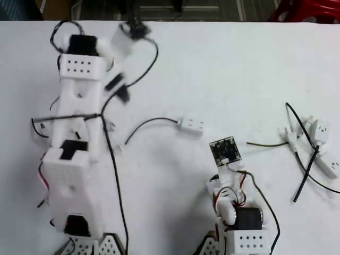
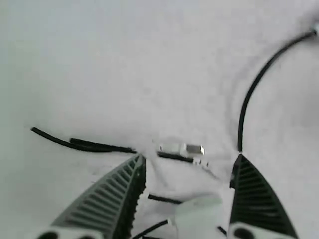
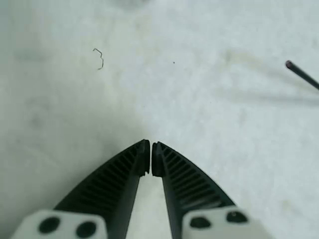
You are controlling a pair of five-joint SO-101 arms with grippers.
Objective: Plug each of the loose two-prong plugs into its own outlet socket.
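My left gripper (image 2: pixel 189 158) stands open over the white table. Just past its tips lie metal prongs (image 2: pixel 180 148), blurred, and a white plug-like piece (image 2: pixel 199 215) sits low between the fingers; whether it touches them I cannot tell. A black cable (image 2: pixel 249 94) runs off beside it. The left arm (image 1: pixel 79 106) stretches along the table's left side. A white outlet socket (image 1: pixel 191 125) on a black lead lies mid-table. At the far right a loose plug (image 1: pixel 291 137) lies beside two more white outlets (image 1: pixel 320 130) (image 1: pixel 330 166). My right gripper (image 3: pixel 150 159) is shut on nothing, above bare table.
The right arm (image 1: pixel 236 215) is folded near the front edge, its camera board (image 1: pixel 224 150) facing up. Black cables (image 1: pixel 305 170) cross at the far right. A thin cable end (image 3: pixel 301 73) lies ahead of the right gripper. Bare table (image 1: pixel 228 69) spans the middle and back.
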